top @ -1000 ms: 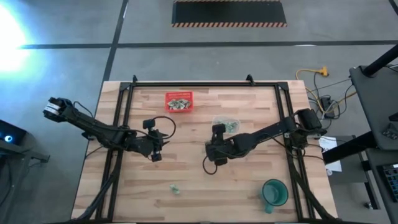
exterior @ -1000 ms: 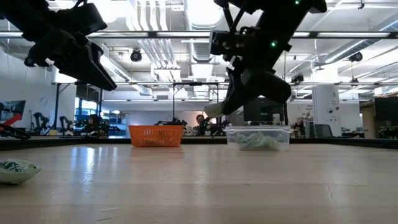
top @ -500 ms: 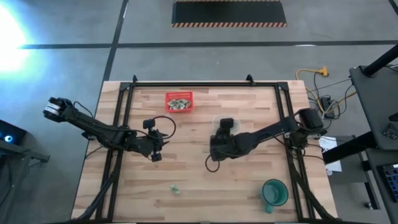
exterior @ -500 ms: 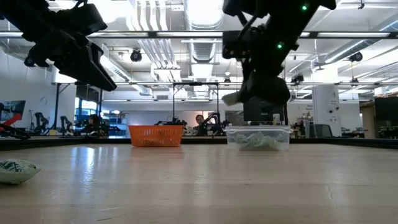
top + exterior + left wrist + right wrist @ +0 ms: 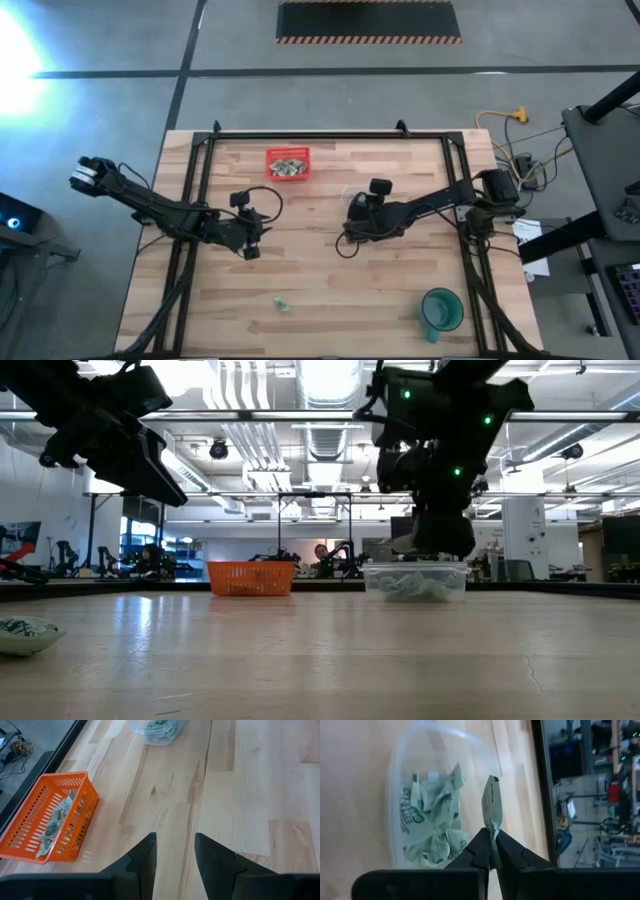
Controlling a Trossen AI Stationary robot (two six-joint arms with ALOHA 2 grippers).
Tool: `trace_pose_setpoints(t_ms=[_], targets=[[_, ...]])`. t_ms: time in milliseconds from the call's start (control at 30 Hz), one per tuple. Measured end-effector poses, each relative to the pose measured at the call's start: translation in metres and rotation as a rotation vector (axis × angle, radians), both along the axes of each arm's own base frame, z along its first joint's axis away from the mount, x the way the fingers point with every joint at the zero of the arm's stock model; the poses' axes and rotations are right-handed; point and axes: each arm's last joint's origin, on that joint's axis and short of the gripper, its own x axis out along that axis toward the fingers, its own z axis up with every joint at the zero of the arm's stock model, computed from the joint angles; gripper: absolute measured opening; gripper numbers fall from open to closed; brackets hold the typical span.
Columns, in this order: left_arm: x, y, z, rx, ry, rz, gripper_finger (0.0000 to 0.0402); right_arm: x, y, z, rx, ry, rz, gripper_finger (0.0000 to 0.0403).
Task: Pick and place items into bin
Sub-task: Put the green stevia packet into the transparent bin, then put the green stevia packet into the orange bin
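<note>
Pale green wrapper (image 5: 491, 804) sits pinched in the right gripper (image 5: 490, 851) above the clear tub (image 5: 400, 780) of wrapped pieces (image 5: 432, 827), apparently lifted for carrying, while the left gripper (image 5: 174, 851) waits part-open near the orange basket (image 5: 45, 817).

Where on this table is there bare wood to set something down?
Bare wood lies between the orange basket and the left pincer, and along the near edge between the stray wrapper and the green cup. It is crowded at the clear tub, where the right pincer holds a wrapper.
</note>
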Motion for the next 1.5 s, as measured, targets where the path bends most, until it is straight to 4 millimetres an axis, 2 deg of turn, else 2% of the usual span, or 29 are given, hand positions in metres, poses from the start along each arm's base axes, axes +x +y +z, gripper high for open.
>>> trace_pose_setpoints(t_ms=[267,667,867,1067,1300,1500], targets=[[0.0,0.0,0.0,0.0,0.0,0.0,0.0116,-0.004,-0.005,-0.007,0.041,-0.006,-0.039,0.0017],[0.0,-0.002,-0.001,-0.059,0.005,-0.023,0.0116,0.0,-0.005,0.001,0.04,-0.022,-0.043,0.0109],[0.0,-0.003,-0.001,-0.124,-0.002,-0.022,0.0116,-0.005,-0.001,0.017,-0.032,-0.067,-0.068,0.0115],[0.0,-0.009,0.003,-0.155,-0.019,-0.035,0.0116,-0.017,0.006,0.036,-0.021,-0.135,-0.057,0.0104],[-0.004,-0.03,0.01,-0.221,-0.048,-0.095,0.0116,-0.037,0.021,0.063,0.01,-0.242,-0.009,0.0087],[-0.008,-0.054,0.002,-0.268,-0.019,-0.155,0.0116,-0.057,0.037,0.081,0.042,-0.319,0.063,0.0079]])
